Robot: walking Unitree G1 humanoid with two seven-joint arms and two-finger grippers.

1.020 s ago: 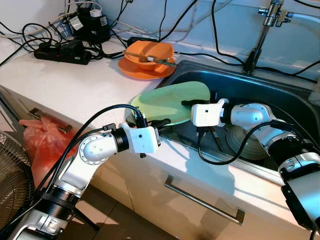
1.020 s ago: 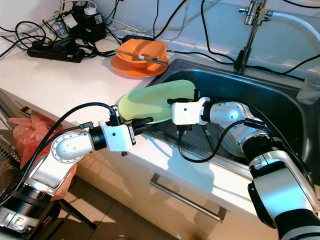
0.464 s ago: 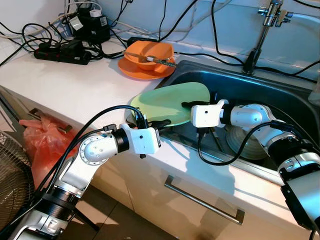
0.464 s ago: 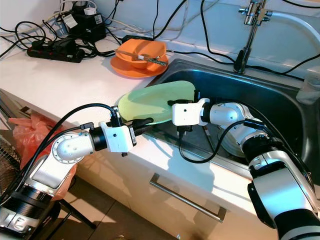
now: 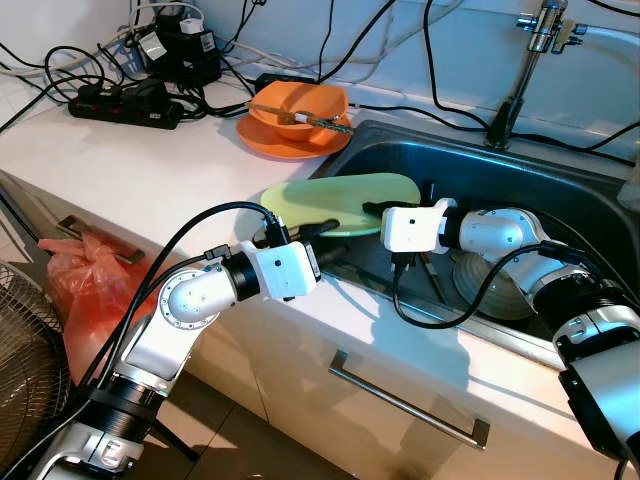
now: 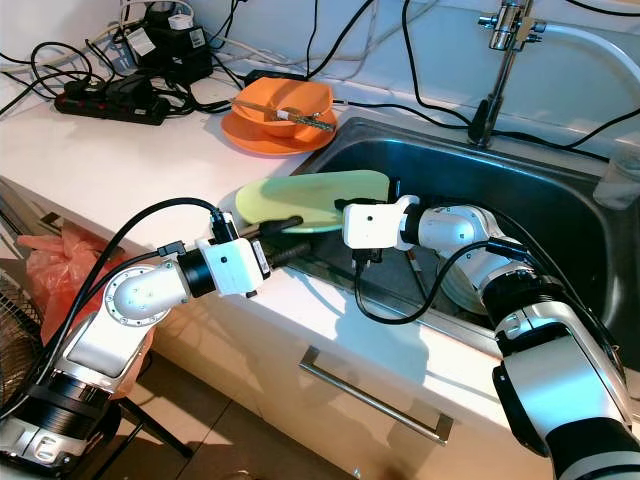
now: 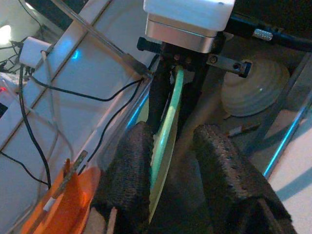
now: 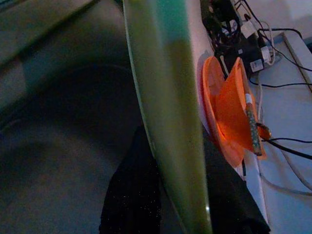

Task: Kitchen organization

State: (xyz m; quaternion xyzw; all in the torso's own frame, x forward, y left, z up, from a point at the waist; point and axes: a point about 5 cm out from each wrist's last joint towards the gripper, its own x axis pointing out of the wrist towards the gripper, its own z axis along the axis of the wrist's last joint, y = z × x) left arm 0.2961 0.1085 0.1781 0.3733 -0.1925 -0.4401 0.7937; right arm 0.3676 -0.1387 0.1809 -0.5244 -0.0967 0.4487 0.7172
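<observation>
Over the near-left corner of the sink (image 5: 560, 190), both grippers are at the same thing – a pale green plate (image 5: 345, 195), sitting nearly flat with one end out over the white counter (image 5: 130, 170) and the other over the basin. The right gripper (image 5: 372, 208) comes in from the sink side, and its black fingers are closed onto the plate's edge; in the right wrist view the plate (image 8: 168, 107) runs edge-on straight between the two fingers, one dark finger (image 8: 131, 195) on each face. The left gripper (image 5: 325, 228) reaches in from the counter side, one finger lying on top of the plate. In the left wrist view its padded fingers (image 7: 129, 170) are a fair bit apart with the plate's rim (image 7: 165, 141) between them, pressed to one pad while the other stands a little off – so not clamped as far as I can tell.

Going outward: down in the basin, under the right arm, there's a whitish ribbed dish (image 5: 490, 285) lying upside down. Behind the plate on the counter sits an orange bowl (image 5: 300, 105) stacked on an orange plate (image 5: 275, 140), with a utensil (image 5: 310, 120) resting across the bowl. Further back, a black power strip (image 5: 125, 103) and a tangle of cables. The faucet (image 5: 520, 70) stands at the back of the sink. Below the counter on the robot's left, a red plastic bag (image 5: 80, 275) and a fan grille (image 5: 25, 370).
</observation>
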